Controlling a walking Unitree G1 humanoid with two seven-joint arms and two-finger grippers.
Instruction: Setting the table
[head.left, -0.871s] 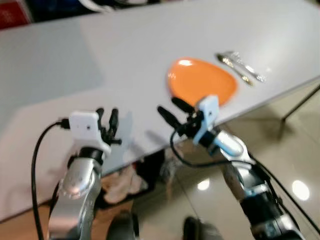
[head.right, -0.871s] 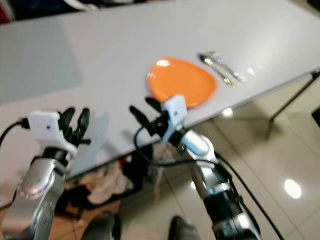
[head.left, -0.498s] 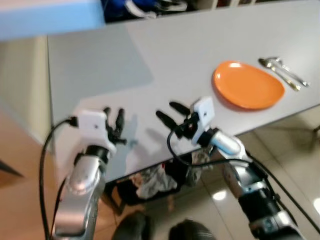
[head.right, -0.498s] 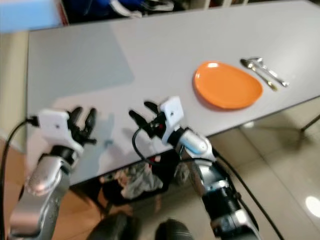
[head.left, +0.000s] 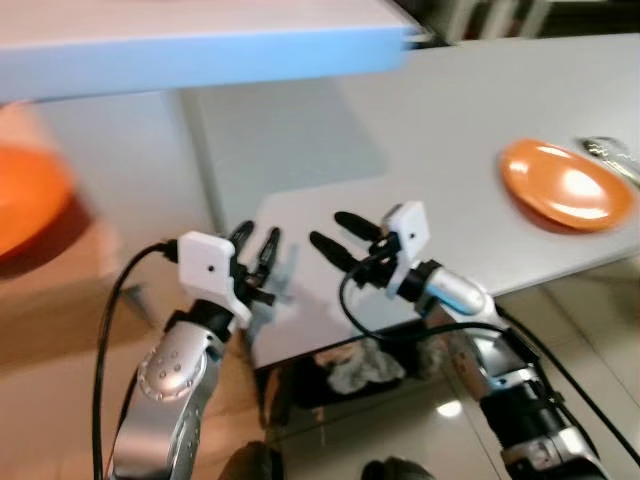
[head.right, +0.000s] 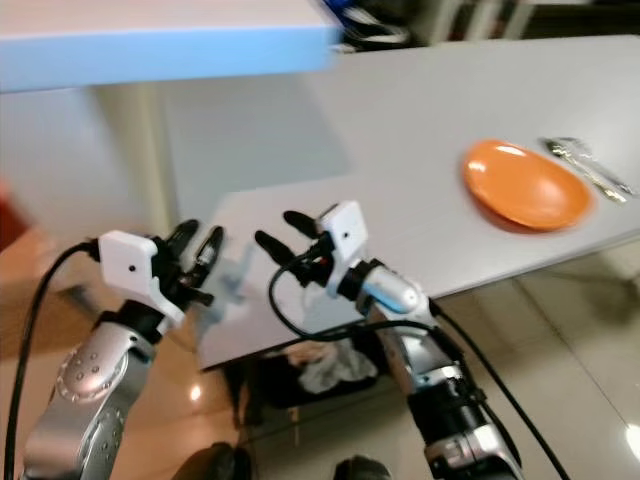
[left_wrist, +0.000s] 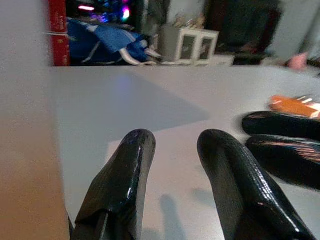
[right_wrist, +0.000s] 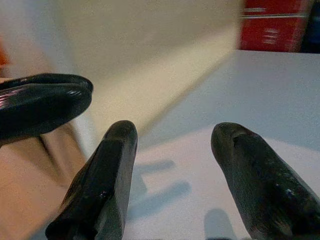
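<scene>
Orange plate (head.left: 566, 186) now sits farther right; camera swung left.

A long pale grey counter (head.left: 470, 110) stretches in front of me, its near edge running along above a glossy beige tile floor (head.left: 600, 330) that catches bright ceiling reflections. A light blue slab (head.left: 200, 45) juts across the top of my head view. Beyond the counter's left corner the floor turns to warm wood tones (head.left: 60, 300). Under the counter sits a dark space with a crumpled pale cloth (head.left: 365, 365). At the far edge I see a red panel (left_wrist: 58, 32), blue fabric (left_wrist: 100, 42) and a small white cabinet (left_wrist: 190, 45) in a dim room.
</scene>
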